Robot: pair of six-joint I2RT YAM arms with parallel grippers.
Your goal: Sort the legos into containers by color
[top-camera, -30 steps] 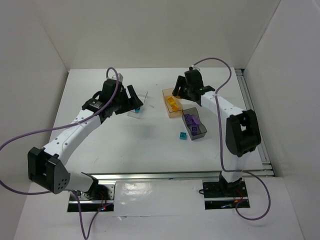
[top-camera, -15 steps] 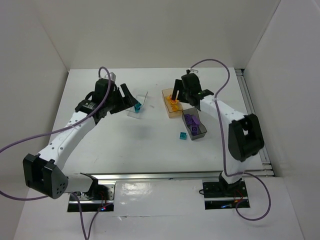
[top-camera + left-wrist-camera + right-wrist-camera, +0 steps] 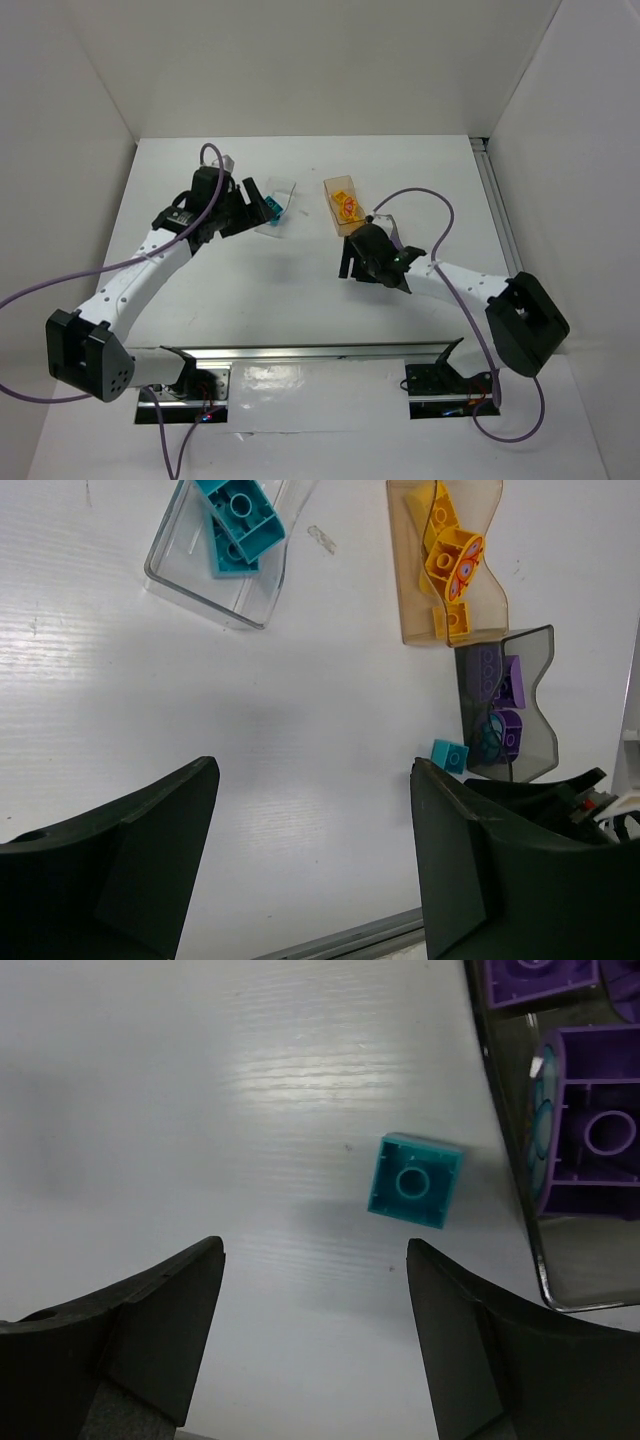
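A loose teal brick [image 3: 415,1180] lies on the white table just left of the dark grey box [image 3: 590,1260], which holds purple bricks [image 3: 600,1130]. My right gripper [image 3: 315,1330] is open, low over the table, with the teal brick a little ahead of its fingertips. In the top view my right gripper [image 3: 350,263] hides that brick and the grey box. My left gripper [image 3: 258,197] is open and empty beside the clear tray [image 3: 283,190], which holds teal bricks [image 3: 240,520]. The tan box [image 3: 345,208] holds orange bricks [image 3: 450,555].
The left wrist view shows the clear tray [image 3: 200,570], tan box [image 3: 420,580], grey box [image 3: 535,680] and loose teal brick [image 3: 450,755] in a row from left to right. White walls enclose the table; a metal rail [image 3: 300,352] runs along the near edge.
My right arm has swung back from above the tan box toward the near side and now sits low by the loose teal brick. My left gripper has shifted slightly beside the clear tray.
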